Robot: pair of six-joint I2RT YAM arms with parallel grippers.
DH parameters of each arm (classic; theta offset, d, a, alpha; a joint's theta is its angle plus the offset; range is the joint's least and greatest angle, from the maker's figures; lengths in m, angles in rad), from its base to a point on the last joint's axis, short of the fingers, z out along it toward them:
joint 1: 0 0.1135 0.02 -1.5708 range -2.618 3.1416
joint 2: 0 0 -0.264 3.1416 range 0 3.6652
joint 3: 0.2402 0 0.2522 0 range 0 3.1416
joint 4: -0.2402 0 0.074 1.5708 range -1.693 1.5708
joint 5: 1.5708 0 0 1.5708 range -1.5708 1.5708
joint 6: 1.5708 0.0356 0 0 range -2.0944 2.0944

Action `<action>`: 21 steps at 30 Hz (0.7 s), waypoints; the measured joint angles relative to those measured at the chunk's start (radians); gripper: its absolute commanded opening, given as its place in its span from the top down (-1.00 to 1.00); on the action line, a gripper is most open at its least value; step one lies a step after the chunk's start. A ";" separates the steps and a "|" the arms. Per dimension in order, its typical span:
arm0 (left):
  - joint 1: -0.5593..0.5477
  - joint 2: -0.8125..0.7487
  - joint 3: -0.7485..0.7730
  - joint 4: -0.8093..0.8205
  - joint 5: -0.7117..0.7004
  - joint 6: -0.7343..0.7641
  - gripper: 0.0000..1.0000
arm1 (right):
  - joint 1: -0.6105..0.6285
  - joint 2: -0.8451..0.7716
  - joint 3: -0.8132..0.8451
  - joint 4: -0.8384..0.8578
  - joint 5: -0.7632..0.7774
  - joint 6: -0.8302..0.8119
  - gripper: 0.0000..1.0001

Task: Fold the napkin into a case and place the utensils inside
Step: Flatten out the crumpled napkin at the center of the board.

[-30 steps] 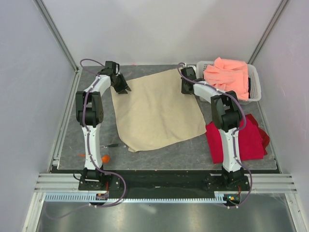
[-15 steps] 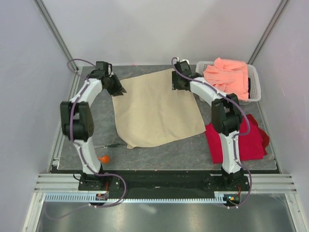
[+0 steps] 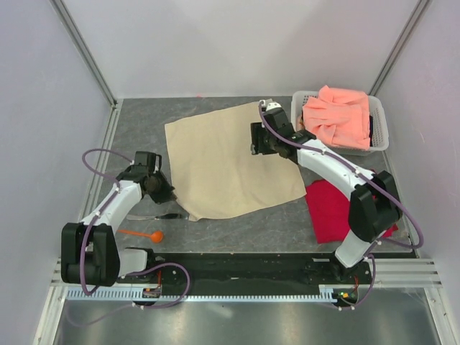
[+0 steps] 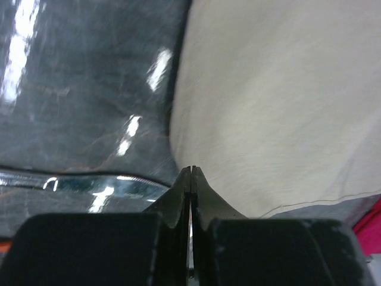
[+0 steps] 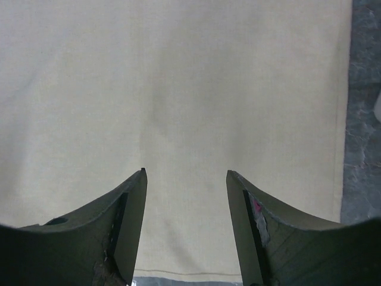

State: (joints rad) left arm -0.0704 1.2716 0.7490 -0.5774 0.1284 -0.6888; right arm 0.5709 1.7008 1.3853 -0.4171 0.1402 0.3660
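Note:
The beige napkin (image 3: 226,162) lies flat and unfolded on the middle of the table, also in the left wrist view (image 4: 280,101) and the right wrist view (image 5: 178,89). My left gripper (image 3: 167,194) is shut and empty, its tip (image 4: 190,170) at the napkin's near left edge. My right gripper (image 3: 253,140) is open and empty, well above the napkin's far right part (image 5: 184,173). The orange spoon (image 3: 144,234) lies near the left arm's base. The thin dark utensil (image 3: 165,215) lies by the napkin's near left corner.
A white basket (image 3: 381,126) at the far right holds a salmon-pink cloth (image 3: 338,115). A red cloth (image 3: 334,208) lies beside the napkin, under the right arm. Grey walls and metal rails close in the table.
My left arm has swung from the napkin's far left corner back to its near left edge. My right gripper has shifted slightly nearer, over the cloth. The napkin's far edge has settled flat.

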 measured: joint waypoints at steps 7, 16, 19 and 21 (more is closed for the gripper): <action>-0.030 -0.005 -0.096 0.016 -0.027 -0.047 0.96 | -0.012 -0.109 -0.124 0.019 0.016 0.001 -0.30; -0.056 0.079 -0.096 0.029 -0.070 -0.078 0.96 | -0.012 -0.120 -0.193 0.043 0.020 0.001 -0.30; -0.058 0.081 -0.101 0.026 -0.074 -0.093 0.96 | -0.012 -0.120 -0.196 0.049 0.020 0.001 -0.31; -0.061 0.075 -0.111 0.023 -0.072 -0.109 0.96 | -0.012 -0.121 -0.196 0.056 0.021 0.001 -0.31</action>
State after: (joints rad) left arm -0.1314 1.3468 0.6384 -0.5541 0.0559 -0.7982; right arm 0.5591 1.5803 1.1889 -0.3611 0.1616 0.3668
